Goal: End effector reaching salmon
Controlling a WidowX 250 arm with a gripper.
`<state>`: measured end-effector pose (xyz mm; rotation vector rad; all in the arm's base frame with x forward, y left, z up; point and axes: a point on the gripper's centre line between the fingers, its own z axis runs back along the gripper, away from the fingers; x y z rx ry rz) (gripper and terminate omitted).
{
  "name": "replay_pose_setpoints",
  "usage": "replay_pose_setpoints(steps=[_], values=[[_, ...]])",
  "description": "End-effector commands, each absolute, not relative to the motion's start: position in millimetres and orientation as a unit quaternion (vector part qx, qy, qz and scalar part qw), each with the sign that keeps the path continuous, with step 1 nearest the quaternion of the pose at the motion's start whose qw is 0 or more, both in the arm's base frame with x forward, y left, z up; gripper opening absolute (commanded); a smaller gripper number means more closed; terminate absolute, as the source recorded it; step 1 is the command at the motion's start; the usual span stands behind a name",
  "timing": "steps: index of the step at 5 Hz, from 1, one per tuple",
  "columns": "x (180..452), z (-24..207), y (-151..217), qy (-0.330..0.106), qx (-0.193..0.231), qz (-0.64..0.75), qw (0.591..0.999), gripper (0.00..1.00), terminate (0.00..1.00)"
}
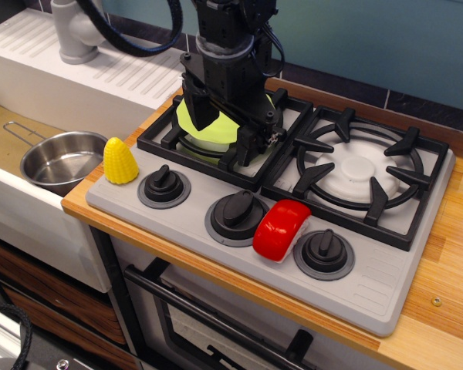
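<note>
The salmon (282,229) is a glossy red rounded piece with a white underside. It lies on the grey stove panel between the middle knob (238,212) and the right knob (324,250). My gripper (225,146) is a bulky black unit on a thick black arm. It hangs over the left burner grate, above the lime-green plate (208,123). It is up and left of the salmon, about a knob's width away. Its two black fingers point down with a gap between them and hold nothing.
A yellow toy corn (120,160) stands at the stove's left edge beside the left knob (163,185). A steel pot (60,160) sits in the sink at left. The right burner (359,169) is bare. A grey faucet (73,31) stands at the back left.
</note>
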<state>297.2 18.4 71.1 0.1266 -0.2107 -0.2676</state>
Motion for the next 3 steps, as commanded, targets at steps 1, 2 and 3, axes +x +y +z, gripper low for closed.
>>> replay_pose_setpoints(steps=[1, 2, 3], values=[[297.2, 71.1, 18.4, -0.105, 0.063, -0.133, 0.984, 1.00, 0.00], [296.2, 73.5, 6.2, -0.104, 0.060, -0.118, 0.986, 1.00, 0.00], [290.5, 75.6, -10.6, -0.103, 0.057, -0.095, 0.988, 1.00, 0.00]])
